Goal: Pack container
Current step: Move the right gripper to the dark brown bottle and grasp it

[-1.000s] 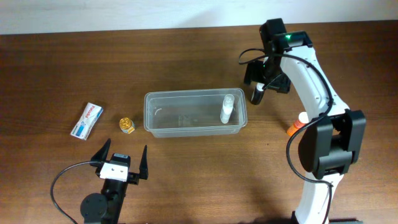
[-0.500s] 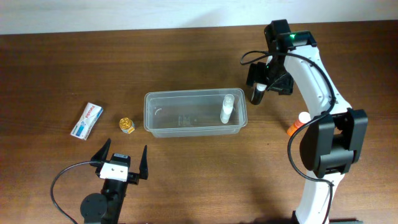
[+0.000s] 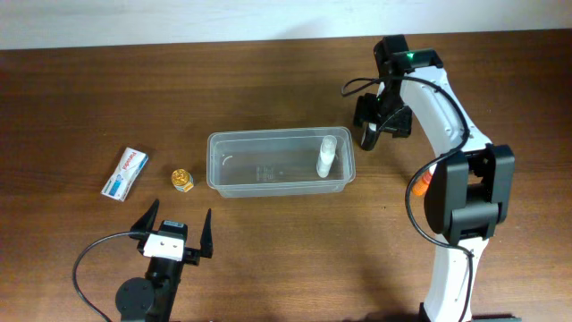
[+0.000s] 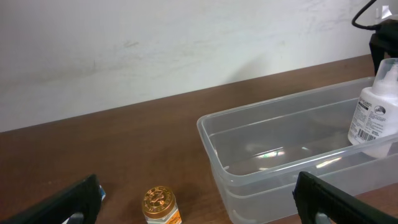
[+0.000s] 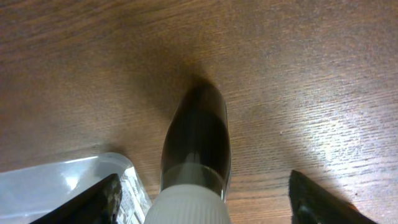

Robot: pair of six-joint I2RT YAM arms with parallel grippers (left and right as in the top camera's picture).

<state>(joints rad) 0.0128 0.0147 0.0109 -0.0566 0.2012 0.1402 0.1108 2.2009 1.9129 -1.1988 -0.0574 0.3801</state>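
The container [image 3: 268, 136], a clear plastic bin, sits mid-table with a white bottle [image 3: 326, 156] standing in its right end. A dark bottle with a white cap [image 3: 368, 135] stands just outside the bin's right end. My right gripper [image 3: 379, 118] is open and straddles it; in the right wrist view the dark bottle [image 5: 196, 134] stands between the spread fingers [image 5: 202, 202], not touching either. My left gripper [image 3: 174, 234] is open and empty near the front edge. In the left wrist view the container [image 4: 211, 134] and white bottle [image 4: 376, 112] lie ahead.
A small gold-lidded jar [image 3: 182, 180] and a white-and-blue tube box [image 3: 125, 173] lie left of the bin; the jar also shows in the left wrist view [image 4: 160, 204]. A white-capped orange bottle [image 3: 422, 184] stands at the right, partly hidden by my right arm.
My right gripper has come down over the dark bottle, and the right arm now covers more of the orange bottle. The left arm has not moved.
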